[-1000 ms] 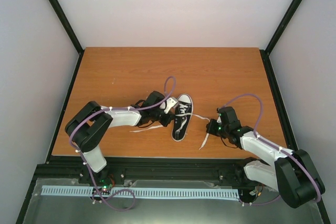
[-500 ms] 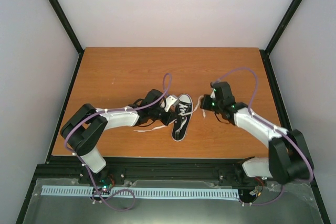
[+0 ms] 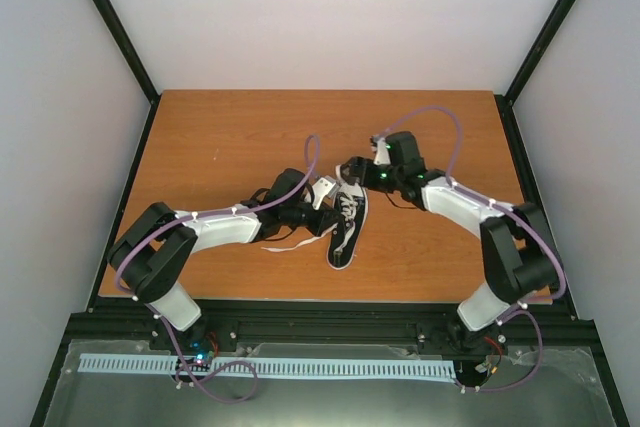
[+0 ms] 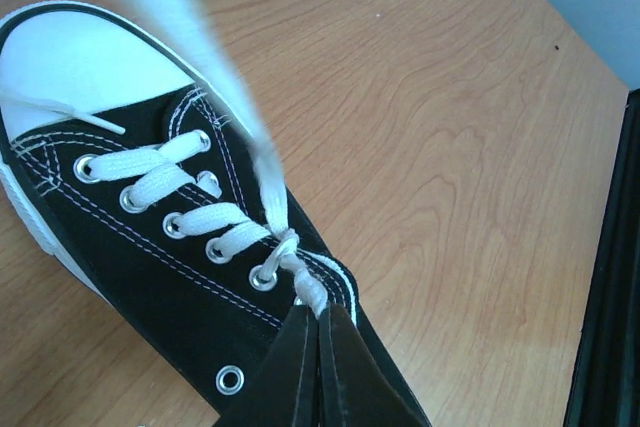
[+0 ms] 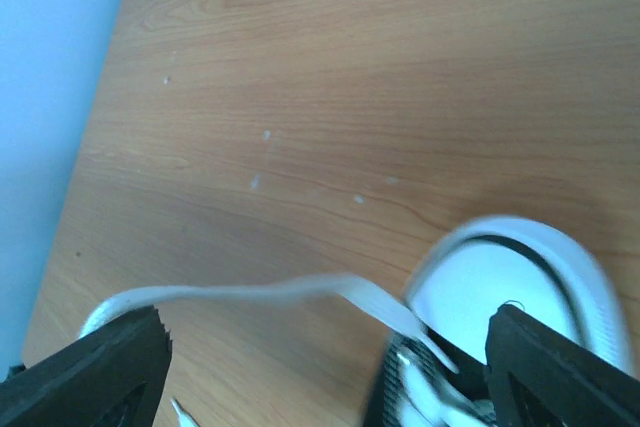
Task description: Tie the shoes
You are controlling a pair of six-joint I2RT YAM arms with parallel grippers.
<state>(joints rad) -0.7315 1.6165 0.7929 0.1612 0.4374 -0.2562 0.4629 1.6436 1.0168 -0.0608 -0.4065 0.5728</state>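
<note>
**1. Sneaker position.** I see the small black canvas sneaker (image 3: pixel 343 234) standing on its sole near the middle of the brown wooden surface (image 3: pixel 220 137), a little toward the near edge. Its white rubber toe cap (image 4: pixel 68 55) is at the end away from the arm bases. The sneaker lies between the two arms.

**2. Left gripper.** In the left wrist view, the left gripper (image 4: pixel 318 332) is clenched, with its two dark fingers pressed together. It is grasping the white flat lace (image 4: pixel 283 247), which enters between the fingertips just past the uppermost eyelets, where the strands cross. From that crossing, one strand rises off the sneaker toward the toe cap and appears blurred.

**3. Right gripper.** In the right wrist view, the right gripper (image 5: pixel 325 337) is released. Its fingers (image 5: pixel 90 372) stand wide apart at the two lower corners of that view. Between them I see the toe cap and a strand of lace running from the sneaker toward the finger at the lower left. I cannot tell whether that strand touches the finger. In the top view, this gripper sits at the toe end of the sneaker.

**4. Loose lace end.** A loose lace end (image 3: pixel 283 246) lies flat on the surface beside the sneaker, on the left arm's side
</note>
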